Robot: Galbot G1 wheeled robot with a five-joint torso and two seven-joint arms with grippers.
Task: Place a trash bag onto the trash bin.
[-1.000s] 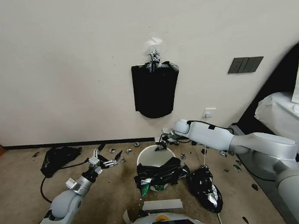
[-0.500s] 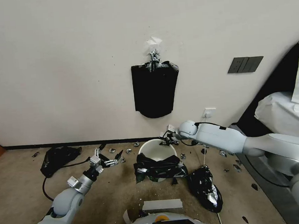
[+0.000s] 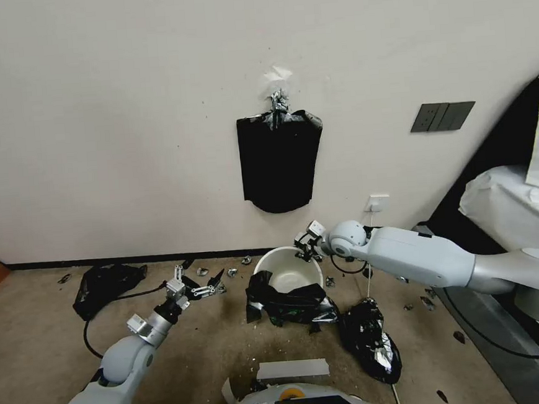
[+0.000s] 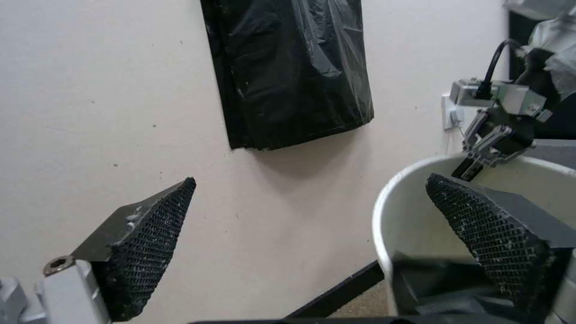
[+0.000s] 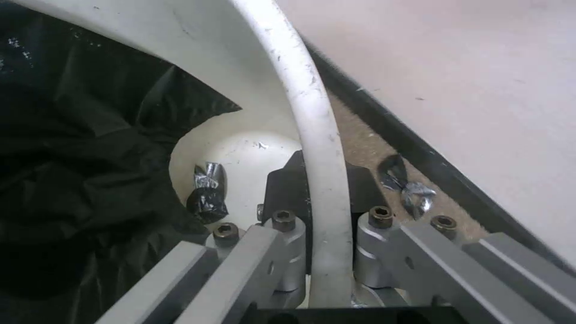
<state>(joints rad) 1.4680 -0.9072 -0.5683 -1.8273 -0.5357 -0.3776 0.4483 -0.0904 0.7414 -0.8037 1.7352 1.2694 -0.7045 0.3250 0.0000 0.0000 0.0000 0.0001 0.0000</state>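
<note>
The cream-white trash bin [image 3: 287, 270] stands on the carpet by the wall, tipped so its mouth shows. My right gripper [image 3: 304, 251] is shut on its far rim; in the right wrist view the rim [image 5: 306, 112] runs between the jaws of the right gripper [image 5: 324, 202]. The black trash bag [image 3: 287, 303] is crumpled over the near rim and hangs partly inside, where it shows as the trash bag [image 5: 72, 157]. My left gripper [image 3: 198, 286] hovers open to the left of the bin, nothing between its pads [image 4: 150, 243]; the bin [image 4: 408, 216] lies just beyond it.
A flat black bundle [image 3: 279, 164] hangs clipped on the wall above the bin. Lumpy black heaps lie at right [image 3: 367, 340] and far left [image 3: 105, 283]. Foil scraps litter the carpet; one scrap [image 5: 204, 198] is inside the bin. A white strip [image 3: 292, 368] lies near my base.
My right gripper has lifted the bin's far rim, tipping the bin; the bag shifted with it. My left gripper has edged slightly forward, still open.
</note>
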